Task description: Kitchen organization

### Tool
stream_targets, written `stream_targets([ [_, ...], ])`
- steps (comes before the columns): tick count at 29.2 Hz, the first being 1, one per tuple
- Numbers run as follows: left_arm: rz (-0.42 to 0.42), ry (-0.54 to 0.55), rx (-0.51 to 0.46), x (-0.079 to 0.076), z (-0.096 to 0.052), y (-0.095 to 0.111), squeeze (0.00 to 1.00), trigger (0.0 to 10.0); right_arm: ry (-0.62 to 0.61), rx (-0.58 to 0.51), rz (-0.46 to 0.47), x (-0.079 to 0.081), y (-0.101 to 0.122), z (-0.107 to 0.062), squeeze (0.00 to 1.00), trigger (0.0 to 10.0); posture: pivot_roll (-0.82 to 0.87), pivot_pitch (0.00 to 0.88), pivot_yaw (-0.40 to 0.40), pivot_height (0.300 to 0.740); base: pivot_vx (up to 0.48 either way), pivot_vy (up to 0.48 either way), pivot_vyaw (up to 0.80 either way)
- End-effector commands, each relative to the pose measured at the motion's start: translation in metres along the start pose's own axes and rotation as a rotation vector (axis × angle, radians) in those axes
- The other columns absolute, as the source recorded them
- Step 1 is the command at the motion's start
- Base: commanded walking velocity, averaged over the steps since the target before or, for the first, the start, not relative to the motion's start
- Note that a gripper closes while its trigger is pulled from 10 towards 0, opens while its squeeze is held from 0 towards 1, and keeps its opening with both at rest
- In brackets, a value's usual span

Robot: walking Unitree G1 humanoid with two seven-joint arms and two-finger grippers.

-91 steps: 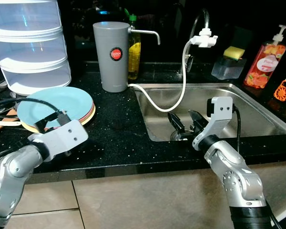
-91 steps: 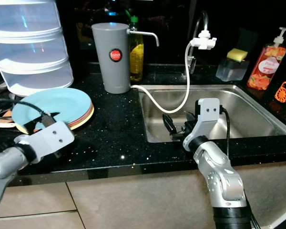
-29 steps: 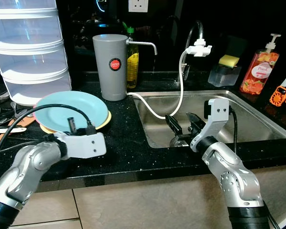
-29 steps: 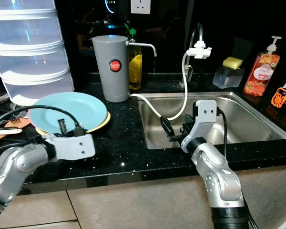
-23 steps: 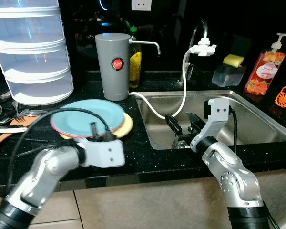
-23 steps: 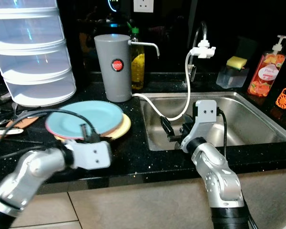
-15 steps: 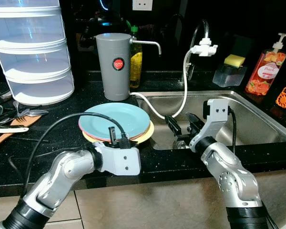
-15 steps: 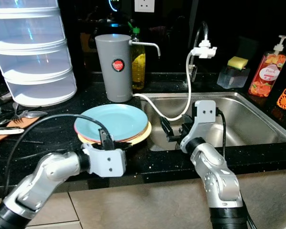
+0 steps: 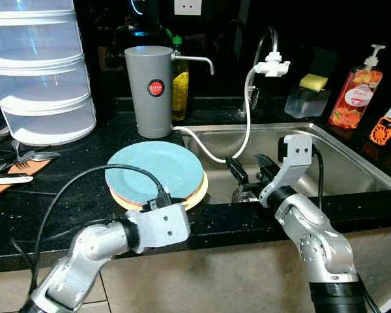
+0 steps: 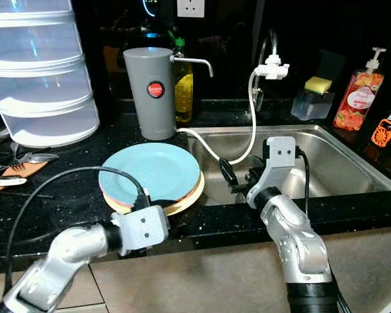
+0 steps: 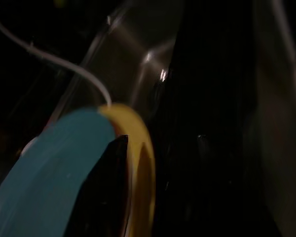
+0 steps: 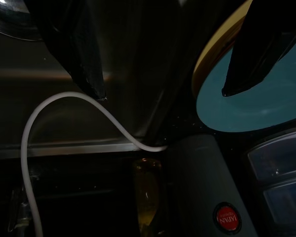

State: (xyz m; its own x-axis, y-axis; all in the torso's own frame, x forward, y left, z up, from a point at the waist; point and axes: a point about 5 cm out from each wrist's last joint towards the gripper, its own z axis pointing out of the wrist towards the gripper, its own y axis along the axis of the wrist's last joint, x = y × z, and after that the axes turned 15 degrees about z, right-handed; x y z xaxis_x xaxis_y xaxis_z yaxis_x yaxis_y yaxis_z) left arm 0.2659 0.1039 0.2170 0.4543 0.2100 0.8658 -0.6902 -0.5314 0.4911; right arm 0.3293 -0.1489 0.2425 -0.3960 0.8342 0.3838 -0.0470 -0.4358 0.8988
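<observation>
A stack of plates (image 9: 155, 171), blue on top with pink and yellow beneath, lies on the black counter beside the sink's left rim. My left gripper (image 9: 164, 199) is open at the stack's near edge. In the left wrist view one black finger (image 11: 106, 192) lies over the blue plate, with the yellow plate (image 11: 140, 163) below it. My right gripper (image 9: 251, 173) hangs open over the left part of the steel sink (image 9: 352, 163), holding nothing. In the right wrist view the right gripper (image 12: 164, 94) has its fingers spread wide.
A grey jug (image 9: 150, 91) and a yellow bottle (image 9: 180, 81) stand behind the plates. A white hose (image 9: 247, 117) loops from the tap (image 9: 272, 62) into the sink. Clear stacked containers (image 9: 39, 72) and utensils (image 9: 13, 163) are at the left. A soap dispenser (image 9: 352, 91) and sponge box (image 9: 307, 96) are at the right.
My left gripper has dragged the plate stack rightward across the counter, from beside the clear containers to the sink's rim. The right gripper has stayed open over the sink.
</observation>
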Motion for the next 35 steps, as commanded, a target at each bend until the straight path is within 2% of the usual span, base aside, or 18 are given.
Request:
stream_targets([
  [1,-0.023,-0.004,-0.068,0.005,-0.001,0.012,0.00,10.0,0.008,0.001,0.000,0.001,-0.001,0.002,0.00,10.0,0.11,0.073,-0.057,0.740,0.000,0.000,0.00],
  [5,-0.026,-0.019,-0.094,0.006,-0.002,0.018,0.00,10.0,0.009,0.000,0.001,0.001,-0.001,0.003,0.00,10.0,0.11,0.072,-0.054,0.740,0.000,0.000,0.00],
  [7,0.044,-0.050,-0.017,0.014,-0.005,0.010,0.00,10.0,0.007,-0.003,-0.001,0.001,0.000,0.003,0.00,10.0,0.11,0.072,-0.051,0.740,0.000,0.000,0.00],
  [8,0.044,-0.050,-0.017,0.014,-0.005,0.010,0.00,10.0,0.007,-0.003,-0.001,0.001,0.000,0.003,0.00,10.0,0.11,0.072,-0.051,0.740,0.000,0.000,0.00],
  [9,0.113,-0.065,0.061,0.021,-0.011,-0.001,0.00,9.7,0.006,-0.006,-0.003,0.001,0.001,0.003,0.00,10.0,0.10,0.073,-0.049,0.740,0.000,0.000,0.00],
  [11,0.150,-0.064,0.089,0.024,-0.014,-0.005,0.00,9.7,0.007,-0.007,-0.003,0.001,0.001,0.002,0.00,10.0,0.10,0.073,-0.049,0.740,0.000,0.000,0.00],
  [14,0.144,-0.043,0.178,0.039,-0.031,-0.019,0.00,10.0,-0.002,-0.011,-0.006,-0.001,0.002,0.000,0.00,10.0,0.10,0.073,-0.044,0.740,0.000,0.000,0.00],
  [22,0.099,-0.052,0.287,0.036,-0.044,-0.038,0.00,10.0,-0.002,-0.007,-0.002,-0.001,0.000,-0.001,0.00,10.0,0.10,0.072,-0.041,0.740,0.000,0.000,0.00],
  [24,0.154,-0.043,0.343,0.034,-0.043,-0.045,0.00,10.0,0.001,-0.007,-0.003,-0.001,0.000,0.000,0.00,10.0,0.10,0.070,-0.046,0.740,0.000,0.000,0.00],
  [25,0.179,-0.033,0.363,0.034,-0.043,-0.048,0.00,9.3,0.003,-0.006,-0.004,-0.001,0.000,0.001,0.00,10.0,0.10,0.069,-0.050,0.740,0.000,0.000,0.00],
  [26,0.195,-0.024,0.372,0.033,-0.042,-0.050,0.00,7.3,0.005,-0.006,-0.004,-0.001,0.000,0.001,0.00,10.0,0.10,0.068,-0.050,0.740,0.000,0.000,0.00],
  [27,0.200,-0.018,0.373,0.033,-0.042,-0.051,0.00,7.3,0.006,-0.005,-0.004,-0.001,0.000,0.001,0.00,10.0,0.10,0.068,-0.050,0.740,0.000,0.000,0.00],
  [28,0.196,-0.010,0.369,0.033,-0.041,-0.051,0.00,6.4,0.007,-0.004,-0.005,-0.001,0.000,0.001,0.00,10.0,0.10,0.065,-0.053,0.740,0.000,0.000,0.00],
  [29,0.192,-0.004,0.366,0.033,-0.041,-0.051,0.00,6.4,0.008,-0.003,-0.006,0.000,0.000,0.001,0.00,10.0,0.10,0.065,-0.053,0.740,0.000,0.000,0.00],
  [30,0.189,-0.004,0.370,0.032,-0.041,-0.053,0.00,1.5,0.009,-0.003,-0.006,0.000,0.000,0.001,0.00,10.0,0.10,0.065,-0.053,0.740,0.000,0.000,0.00],
  [31,0.187,-0.004,0.373,0.031,-0.041,-0.054,0.00,1.5,0.010,-0.002,-0.006,0.000,0.000,0.002,0.00,10.0,0.10,0.065,-0.053,0.740,0.000,0.000,0.00],
  [32,0.184,-0.011,0.374,0.029,-0.042,-0.055,0.00,0.0,0.011,-0.001,-0.007,0.000,0.000,0.002,0.00,10.0,0.10,0.063,-0.054,0.740,0.000,0.000,0.00],
  [35,0.168,-0.009,0.366,0.027,-0.042,-0.056,0.00,0.0,0.013,0.006,-0.012,0.000,0.000,0.001,0.00,10.0,0.10,0.061,-0.054,0.740,0.000,0.000,0.00],
])
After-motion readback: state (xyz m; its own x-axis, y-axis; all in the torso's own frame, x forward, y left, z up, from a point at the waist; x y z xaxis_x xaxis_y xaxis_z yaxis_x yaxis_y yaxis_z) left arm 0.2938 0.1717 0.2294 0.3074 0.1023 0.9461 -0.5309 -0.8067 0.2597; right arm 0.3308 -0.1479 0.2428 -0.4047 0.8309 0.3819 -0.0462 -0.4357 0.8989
